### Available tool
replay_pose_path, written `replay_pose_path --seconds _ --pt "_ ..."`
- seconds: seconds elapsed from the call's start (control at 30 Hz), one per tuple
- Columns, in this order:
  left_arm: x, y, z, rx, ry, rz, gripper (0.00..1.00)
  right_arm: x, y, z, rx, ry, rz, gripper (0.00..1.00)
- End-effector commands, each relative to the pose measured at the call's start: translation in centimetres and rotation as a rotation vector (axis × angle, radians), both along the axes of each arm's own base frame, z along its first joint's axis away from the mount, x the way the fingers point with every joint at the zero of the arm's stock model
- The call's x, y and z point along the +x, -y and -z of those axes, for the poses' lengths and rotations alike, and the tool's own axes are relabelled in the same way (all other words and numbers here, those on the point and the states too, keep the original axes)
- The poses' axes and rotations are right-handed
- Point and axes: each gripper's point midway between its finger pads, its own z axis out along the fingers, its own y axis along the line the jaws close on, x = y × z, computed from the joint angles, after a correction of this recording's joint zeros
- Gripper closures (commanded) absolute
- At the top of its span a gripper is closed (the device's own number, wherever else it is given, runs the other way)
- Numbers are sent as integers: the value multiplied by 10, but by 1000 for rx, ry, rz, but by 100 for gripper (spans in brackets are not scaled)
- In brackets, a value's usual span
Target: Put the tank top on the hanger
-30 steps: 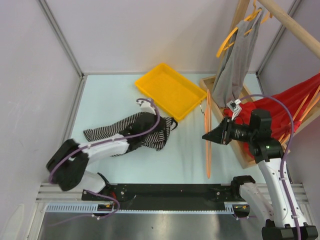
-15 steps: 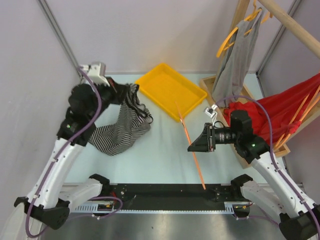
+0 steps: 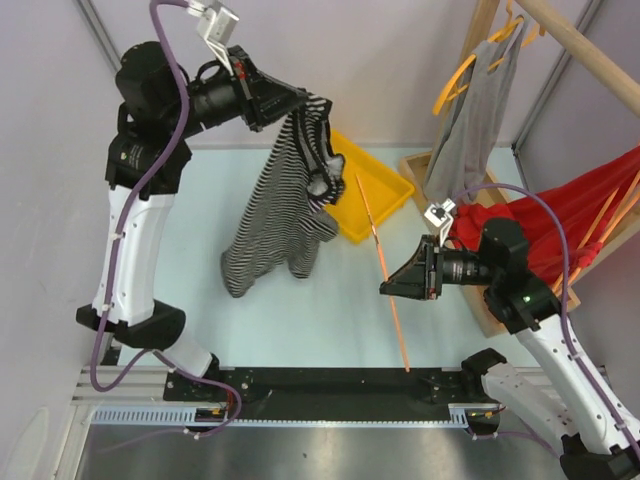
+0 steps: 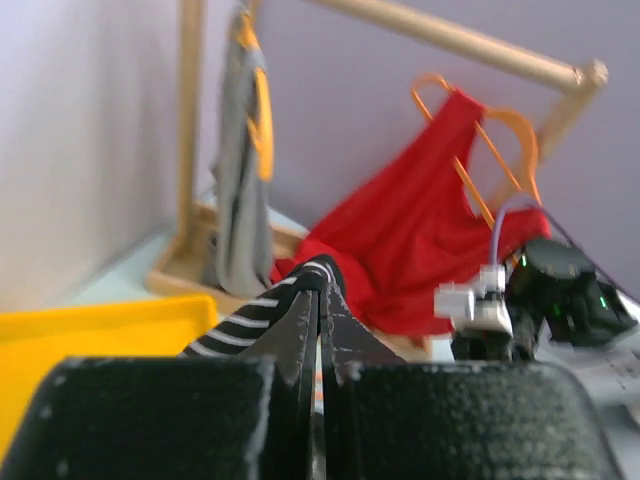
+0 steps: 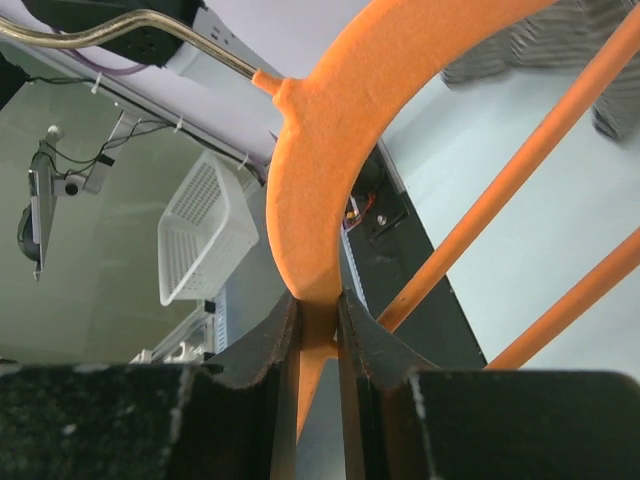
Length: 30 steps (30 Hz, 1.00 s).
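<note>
The striped tank top (image 3: 285,190) hangs in the air from my left gripper (image 3: 300,100), which is raised high at the back and shut on its top edge; the pinched fold shows in the left wrist view (image 4: 300,285). Its lower hem hangs just above the table. My right gripper (image 3: 388,288) is shut on the orange hanger (image 3: 385,270), held edge-on in the air to the right of the tank top. In the right wrist view the jaws clamp the hanger's curved top (image 5: 318,200) beside its silver wire hook (image 5: 130,25).
A yellow tray (image 3: 375,190) lies at the back, partly behind the tank top. At the right a wooden rack (image 3: 585,45) carries a grey garment (image 3: 470,125) and a red cloth (image 3: 590,205) on orange hangers, over a wooden base (image 3: 420,175).
My left arm has lifted the tank top from the table up high. My right arm has held the hanger in the air, shifting it slightly toward the tank top.
</note>
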Motion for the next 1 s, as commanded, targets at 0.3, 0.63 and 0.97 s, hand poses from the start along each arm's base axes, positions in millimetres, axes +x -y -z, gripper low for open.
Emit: replay_pose_path --seconds 0.3,0.63,0.97 --pt "-6 -75 239 288 -367 -318 100 9 16 -17 -21 63 89 80" --pt "2 -179 424 556 -686 -868 77 26 7 3 -29 -10 73 80" --pt "-21 -149 452 154 -753 -822 12 17 -2 20 -39 -44 3 79"
